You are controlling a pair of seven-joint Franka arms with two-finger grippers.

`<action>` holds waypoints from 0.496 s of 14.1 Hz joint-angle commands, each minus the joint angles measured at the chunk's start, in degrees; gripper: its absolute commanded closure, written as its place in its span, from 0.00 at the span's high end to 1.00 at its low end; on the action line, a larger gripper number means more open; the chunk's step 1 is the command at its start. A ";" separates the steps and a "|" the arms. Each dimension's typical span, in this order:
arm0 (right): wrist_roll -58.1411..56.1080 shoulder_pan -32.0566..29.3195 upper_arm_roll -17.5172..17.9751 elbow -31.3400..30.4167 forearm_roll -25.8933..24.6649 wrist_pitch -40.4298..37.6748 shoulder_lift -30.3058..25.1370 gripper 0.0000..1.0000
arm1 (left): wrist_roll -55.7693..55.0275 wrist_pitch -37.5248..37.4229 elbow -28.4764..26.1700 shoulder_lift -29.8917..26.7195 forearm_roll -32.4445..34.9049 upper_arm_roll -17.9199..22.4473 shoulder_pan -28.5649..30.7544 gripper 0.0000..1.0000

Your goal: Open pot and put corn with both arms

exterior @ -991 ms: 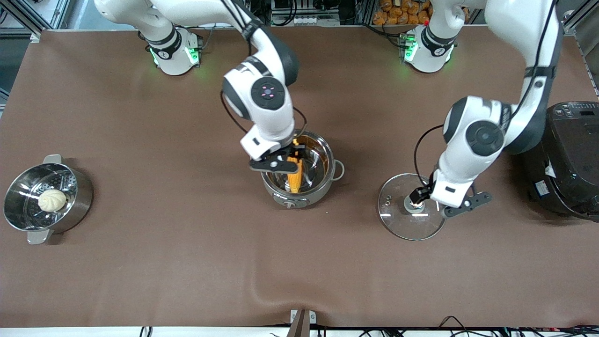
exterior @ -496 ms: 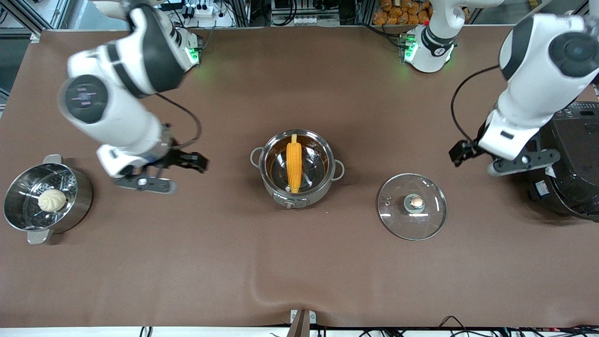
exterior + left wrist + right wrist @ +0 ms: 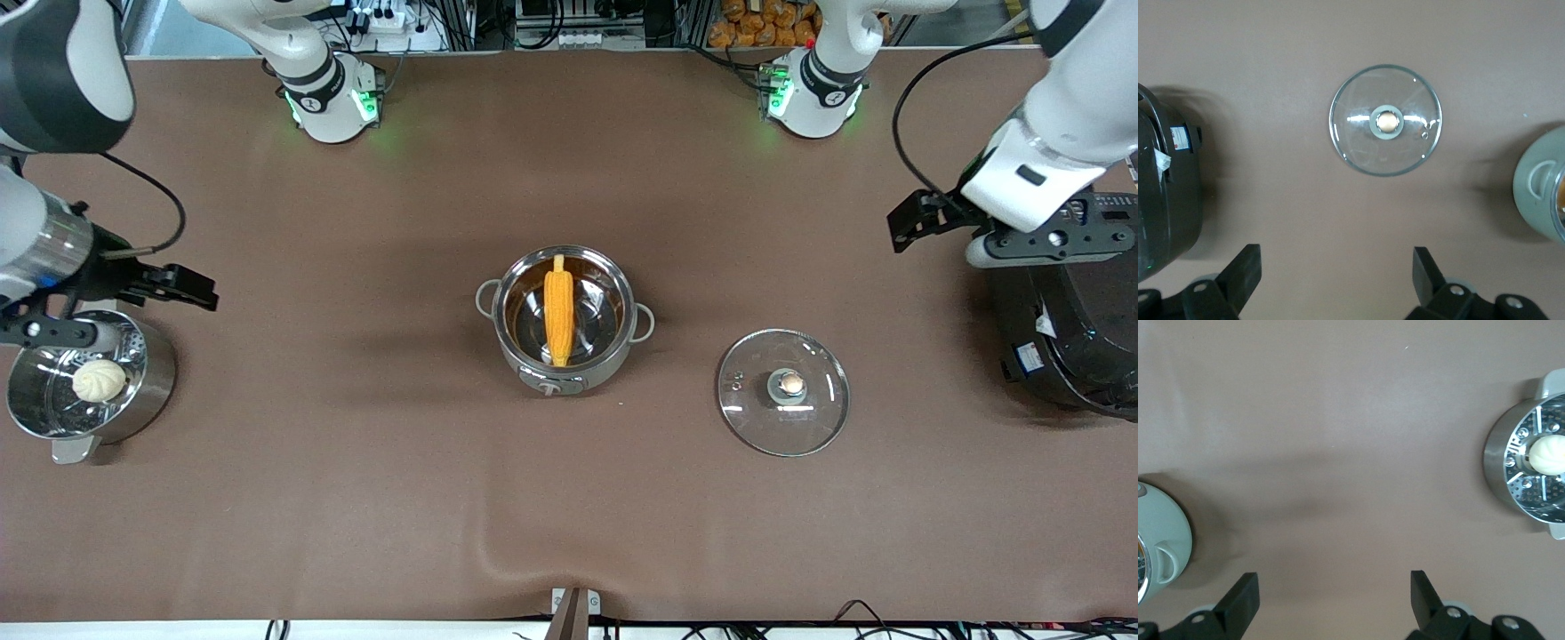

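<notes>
I read no labels. Corn (image 3: 558,307) lies in the pot (image 3: 564,320), lid (image 3: 783,392) beside it. Since earlier, left tool (image 3: 978,233) and right tool (image 3: 116,302), both released, have withdrawn to the frame's edges.

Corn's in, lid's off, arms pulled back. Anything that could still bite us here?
1. The corn leans with its tip on the pot rim; a replaced lid might not seat.
2. The left gripper, open, hangs by the black cooker; a low swing could clip it.
3. The right gripper, open, is over the steamer pot edge.

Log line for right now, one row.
corn in pot | lid on table | left gripper open, over cooker | right gripper open, by steamer
</notes>
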 commanded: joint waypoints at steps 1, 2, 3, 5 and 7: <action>0.05 -1.23 1.35 -4.17 -1.31 0.35 -5.66 1.00 | 8.84 -6.57 5.65 0.35 -1.97 -0.78 4.03 1.00; -0.13 -1.23 1.35 -4.53 -1.66 0.27 -6.89 1.00 | 10.27 -8.86 7.94 0.43 -1.80 -0.78 4.39 1.00; -1.96 -1.14 1.44 -4.53 -3.14 -0.34 -7.60 1.00 | 10.37 -10.62 9.35 0.52 -1.71 -0.78 4.57 1.00; -5.13 -1.23 1.35 -3.83 -5.36 -3.94 -7.69 1.00 | 10.37 -12.04 10.42 0.70 -1.88 -0.78 4.66 1.00; -5.14 -1.75 1.35 -3.83 -5.27 -4.57 -8.13 1.00 | 10.37 -12.22 10.51 0.61 -1.88 -0.96 4.48 1.00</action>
